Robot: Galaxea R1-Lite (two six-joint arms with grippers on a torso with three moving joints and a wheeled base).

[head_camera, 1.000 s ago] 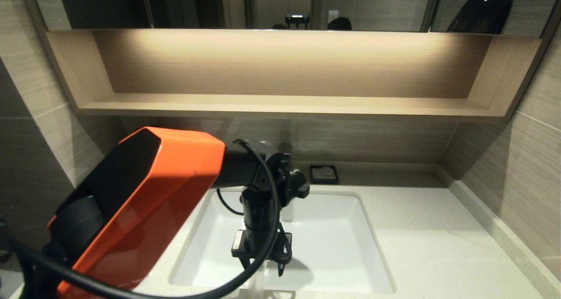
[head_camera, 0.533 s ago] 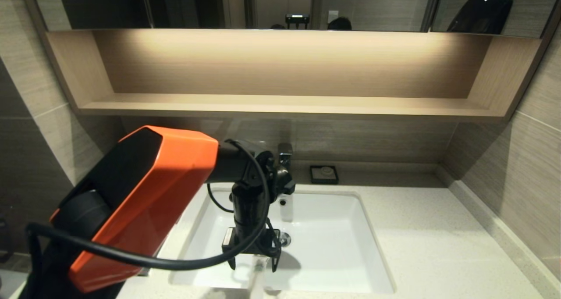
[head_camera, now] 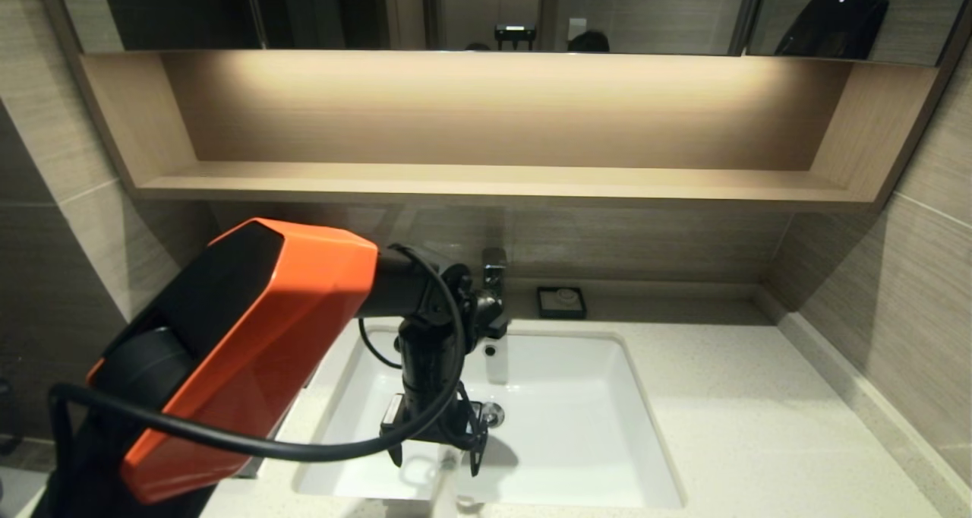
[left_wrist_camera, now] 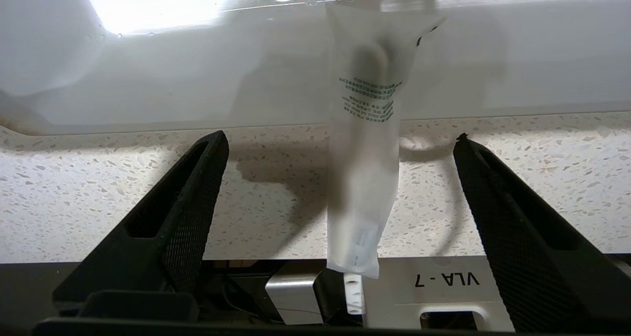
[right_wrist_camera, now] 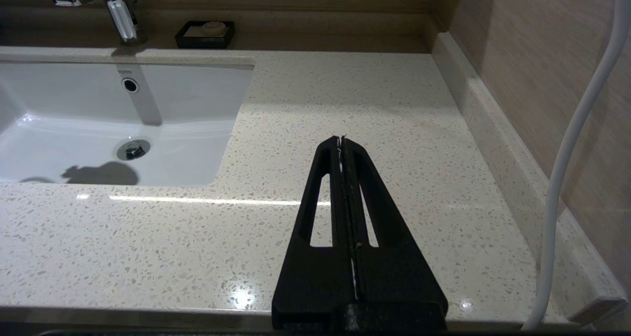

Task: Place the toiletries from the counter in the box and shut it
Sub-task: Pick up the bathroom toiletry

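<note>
My left hand [left_wrist_camera: 340,144], fingers spread wide, hovers over a slim wrapped packet [left_wrist_camera: 365,144] lying across the bench [left_wrist_camera: 98,203] edge at the sink [head_camera: 577,396]. Right hand [right_wrist_camera: 342,141], pressed together, idles over bare bench. No box in sight; nothing packed yet.

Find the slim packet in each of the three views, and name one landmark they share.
Head view: packet at the bottom edge, just below the left end effector.
Left wrist view: packet in the centre, overhanging the counter edge.
Right wrist view: not in it.
Shared landmark: the white sink.
</note>
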